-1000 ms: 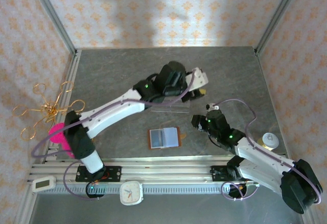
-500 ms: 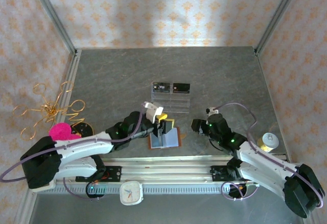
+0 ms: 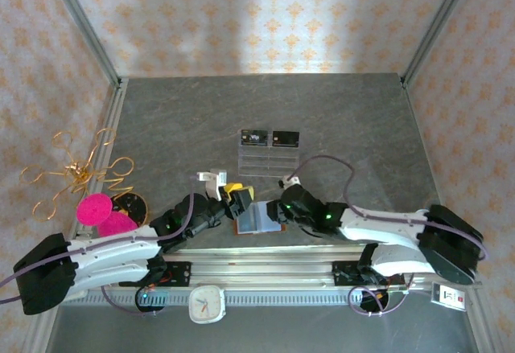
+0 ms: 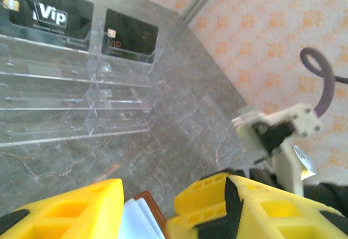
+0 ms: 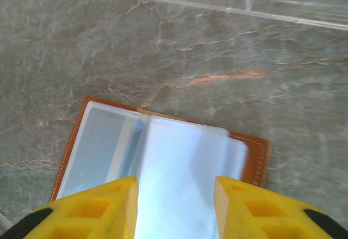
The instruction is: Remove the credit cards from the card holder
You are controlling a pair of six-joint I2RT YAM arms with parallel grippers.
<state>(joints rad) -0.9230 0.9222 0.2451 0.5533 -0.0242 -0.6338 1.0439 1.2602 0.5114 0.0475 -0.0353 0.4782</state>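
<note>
A: Where's the holder?
B: Table (image 3: 346, 112), near edge. Rack (image 3: 269, 156) w/ two black cards (image 3: 254, 137) behind; card holder (image 3: 259, 218) open flat btwn arms.
A: Grippers?
B: Left gripper (image 3: 241, 200), right gripper (image 3: 280, 208) both half-open, gripping nothing, flanking it. Prob. one steadies, other pulls.

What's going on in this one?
Two robot arms are working at a brown wallet that lies open on the table. The left gripper is at the wallet's edge and the right gripper is over its pale sleeves. Both are open and hold nothing. Two black cards stand in the clear rack behind.
</note>
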